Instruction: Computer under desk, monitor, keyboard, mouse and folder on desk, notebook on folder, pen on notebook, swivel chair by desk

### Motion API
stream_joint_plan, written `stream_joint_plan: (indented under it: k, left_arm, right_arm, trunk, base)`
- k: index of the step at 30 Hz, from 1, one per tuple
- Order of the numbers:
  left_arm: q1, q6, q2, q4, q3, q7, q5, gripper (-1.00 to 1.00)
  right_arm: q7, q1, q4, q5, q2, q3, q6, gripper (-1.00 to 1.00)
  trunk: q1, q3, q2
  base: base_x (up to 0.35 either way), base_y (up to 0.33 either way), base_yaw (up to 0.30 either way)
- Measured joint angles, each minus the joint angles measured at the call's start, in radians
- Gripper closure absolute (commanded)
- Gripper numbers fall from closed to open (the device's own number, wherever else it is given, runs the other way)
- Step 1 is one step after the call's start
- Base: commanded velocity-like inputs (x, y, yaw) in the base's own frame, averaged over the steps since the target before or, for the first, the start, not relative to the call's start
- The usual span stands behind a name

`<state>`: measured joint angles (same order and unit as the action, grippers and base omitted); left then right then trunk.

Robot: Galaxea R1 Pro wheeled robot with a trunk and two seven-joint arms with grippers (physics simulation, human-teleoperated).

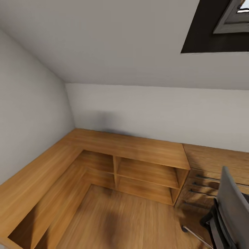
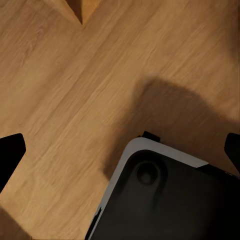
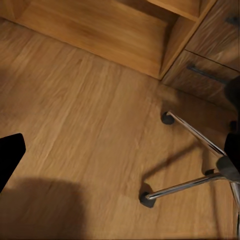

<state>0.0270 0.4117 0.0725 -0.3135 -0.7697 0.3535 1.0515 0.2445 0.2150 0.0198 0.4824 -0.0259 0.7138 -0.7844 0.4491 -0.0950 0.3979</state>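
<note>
Swivel chair (image 1: 230, 211) beside wooden drawers (image 1: 204, 183), hands apart.

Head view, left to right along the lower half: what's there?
Low wooden corner ledge → open wooden shelf unit → wooden chest of drawers → swivel chair at the right edge.

Light was soft and even, brightest on the white back wall. A faint grey smudge of shadow lay on the back wall (image 1: 114, 117). Broad, soft-edged shadows darkened the wooden floor (image 2: 65, 100) in both wrist views. The head view bowed straight edges near its borders and looked slightly blurred.
</note>
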Motion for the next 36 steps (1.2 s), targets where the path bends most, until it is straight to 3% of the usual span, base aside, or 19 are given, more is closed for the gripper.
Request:
stream_joint_plan:
  k: [21,36]
  left_arm:
    - [0.000,0.000,0.000,0.000,-0.001,0.001,0.000,-1.00]
    - [0.000,0.000,0.000,0.000,0.000,0.000,0.000,-1.00]
  right_arm:
    - [0.000,0.000,0.000,0.000,-0.001,0.000,-0.001,-1.00]
    - [0.000,0.000,0.000,0.000,-0.004,0.000,-0.002,-1.00]
  trunk:
    - [0.000,0.000,0.000]
    - [0.000,0.006,0.000]
  base:
    - [0.168,0.283,-0.291]
    - [0.028,0.043,-0.291]
